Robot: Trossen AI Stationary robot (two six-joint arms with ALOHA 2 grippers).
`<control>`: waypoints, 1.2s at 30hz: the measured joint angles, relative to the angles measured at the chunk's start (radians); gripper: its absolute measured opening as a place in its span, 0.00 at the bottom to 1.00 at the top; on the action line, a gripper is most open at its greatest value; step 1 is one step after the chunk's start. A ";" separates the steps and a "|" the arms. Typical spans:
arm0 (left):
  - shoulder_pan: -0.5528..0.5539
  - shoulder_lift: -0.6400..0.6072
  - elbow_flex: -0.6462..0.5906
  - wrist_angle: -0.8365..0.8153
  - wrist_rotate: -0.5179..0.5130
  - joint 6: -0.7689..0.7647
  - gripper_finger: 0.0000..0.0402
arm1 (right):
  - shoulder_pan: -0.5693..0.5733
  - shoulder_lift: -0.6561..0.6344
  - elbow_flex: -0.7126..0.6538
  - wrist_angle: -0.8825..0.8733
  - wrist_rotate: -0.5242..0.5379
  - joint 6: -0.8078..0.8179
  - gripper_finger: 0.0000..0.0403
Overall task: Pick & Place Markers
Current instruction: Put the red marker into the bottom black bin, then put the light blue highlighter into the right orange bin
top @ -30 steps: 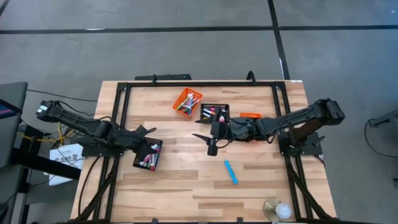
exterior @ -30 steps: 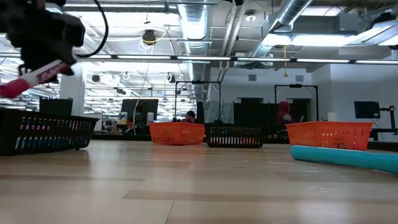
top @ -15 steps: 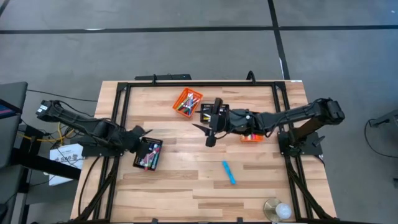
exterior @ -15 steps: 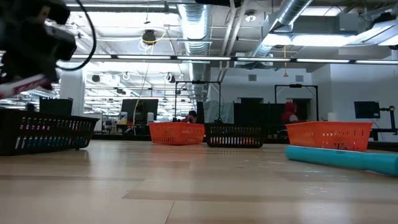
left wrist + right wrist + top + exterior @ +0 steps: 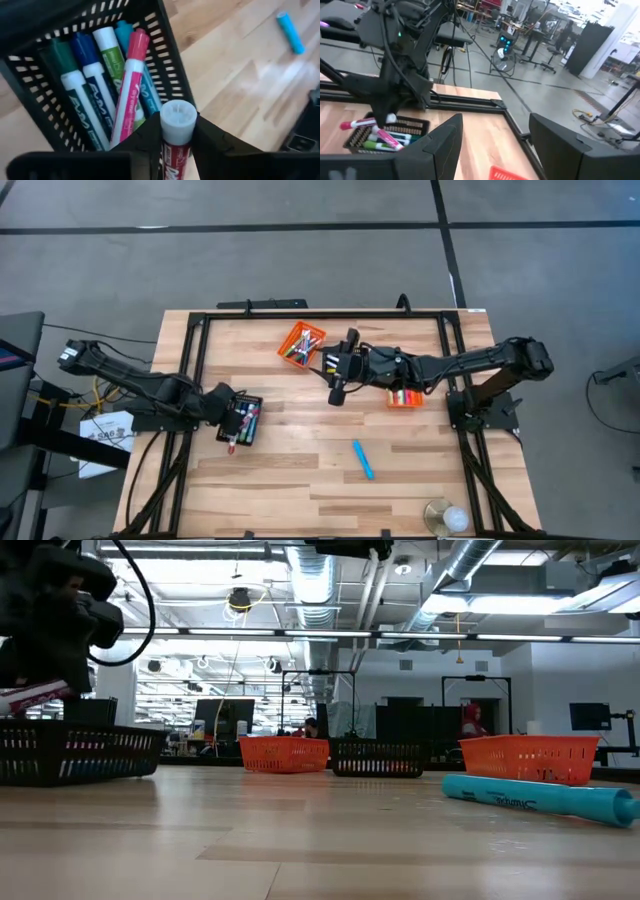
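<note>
My left gripper (image 5: 230, 432) is over the near end of a black basket (image 5: 243, 420) at the table's left, shut on a red-labelled marker (image 5: 176, 131). In the low view this marker (image 5: 30, 700) hangs just above the basket rim (image 5: 75, 735). Several markers (image 5: 102, 75) lie inside the basket. A blue marker (image 5: 361, 459) lies flat on the bare table near the middle, and the low view also shows this blue marker (image 5: 540, 800). My right gripper (image 5: 337, 390) is open above the table's middle, by a second black basket (image 5: 345, 360), and holds nothing. My left gripper pinches the red-labelled marker between its two fingers (image 5: 147, 142), just behind the marker's white butt end (image 5: 177, 117), which sticks out past the fingertips. The marker is lifted clear and lies almost level, slightly tilted, over the basket's rim.
An orange basket with markers (image 5: 301, 345) stands toward the far edge, and another orange basket (image 5: 405, 397) sits under my right arm. A black frame (image 5: 300, 315) rims the table. A round object (image 5: 445, 517) lies at the near right corner. Bare wood lies around the blue marker.
My left gripper has come down with its marker from above to just over the black basket's rim. My right gripper has drawn back toward the far edge, next to the second black basket. The blue marker has rolled a little toward the table's left.
</note>
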 joint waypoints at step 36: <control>0.000 0.028 0.000 0.343 -0.176 0.372 0.27 | 0.140 0.001 0.000 -0.097 -0.003 0.110 0.54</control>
